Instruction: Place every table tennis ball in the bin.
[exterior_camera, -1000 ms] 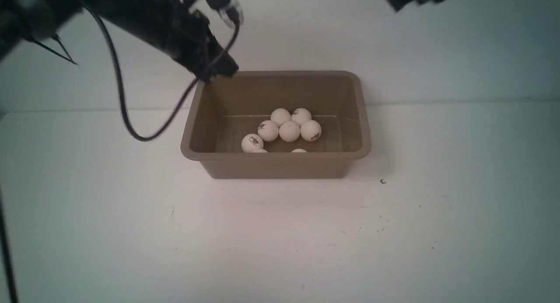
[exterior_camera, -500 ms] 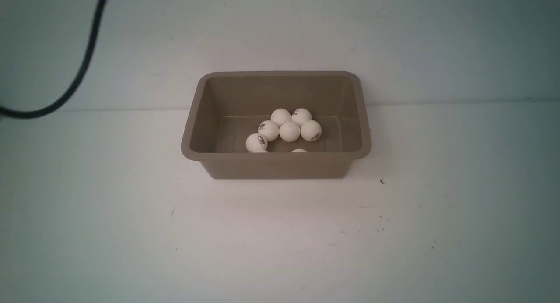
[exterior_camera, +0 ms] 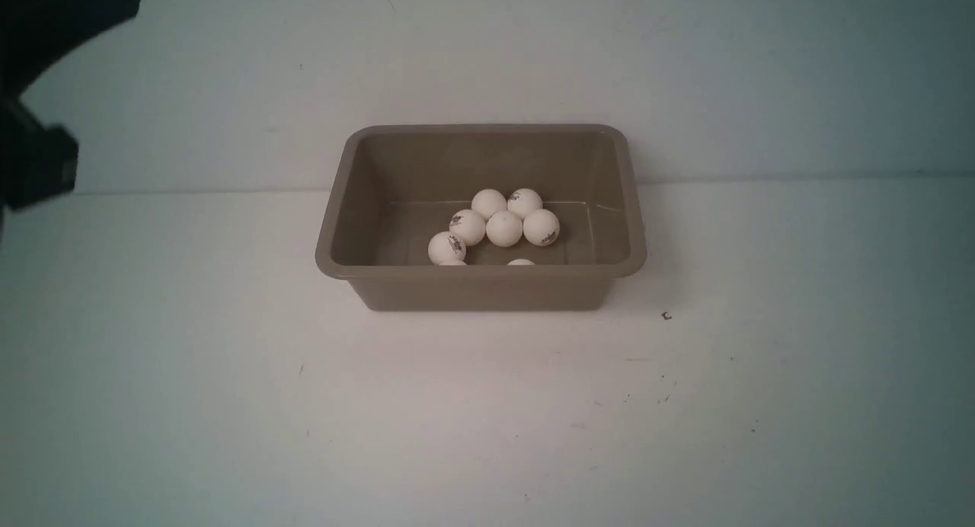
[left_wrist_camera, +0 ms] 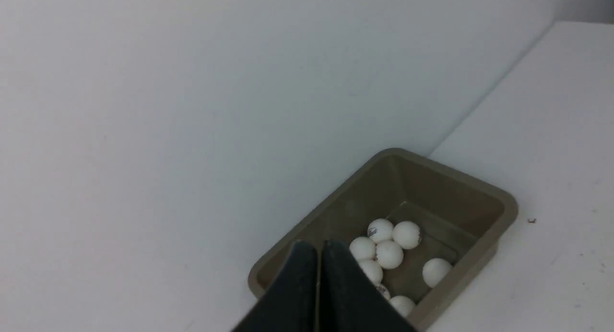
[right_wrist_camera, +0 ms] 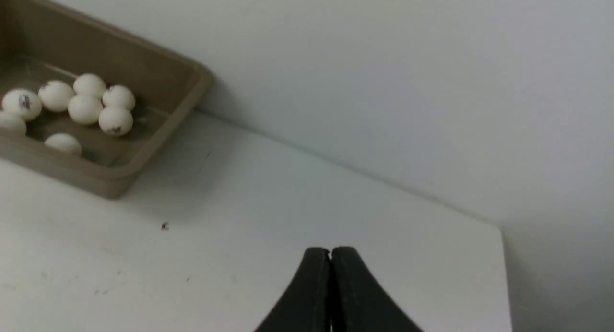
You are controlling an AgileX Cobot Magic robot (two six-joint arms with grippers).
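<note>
White table and wall – bin between – both hands closed, empty

The left arm shows in the front view only as a dark, blurred mass at the upper left edge, and its gripper is part of that mass. In the left wrist view, the left gripper has its 2 black fingers pressed together with nothing between them. The right arm does not appear in the front view. In the right wrist view, the right gripper is likewise closed, its 2 fingers meeting, empty.
</note>
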